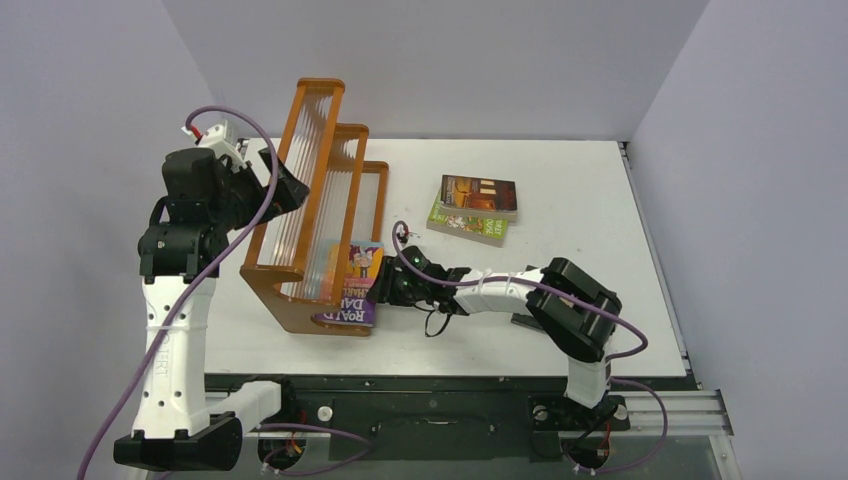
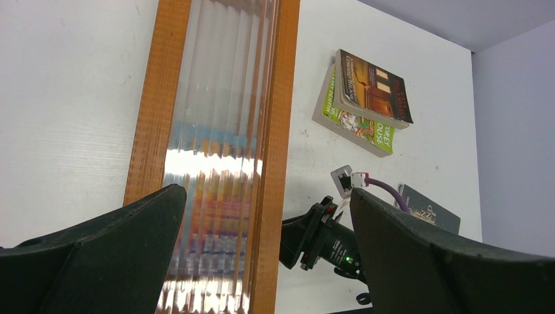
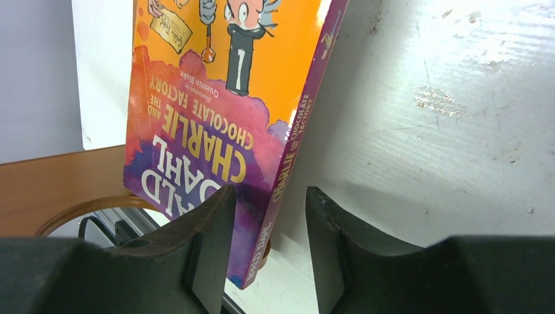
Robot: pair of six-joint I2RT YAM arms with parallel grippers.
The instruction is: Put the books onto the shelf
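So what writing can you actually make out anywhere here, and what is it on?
"CHARLIE AND THE CHOCOLATE FACTORY": front cover and spine of the orange-purple book.
"illustrated by Quentin Blake": same cover.
"ROALD DAHL": same cover.
Green book, brown book and dark book: lettering is there, but too blurred to read in full.

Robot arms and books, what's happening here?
The right gripper is at the lowest tier of the wooden shelf. The orange-purple Roald Dahl book is between its parted fingers, not pinched. The left gripper hovers wide open above the shelf, holding nothing. Two more books, a brown one stacked on a green one, lie flat on the table, not shelved yet.
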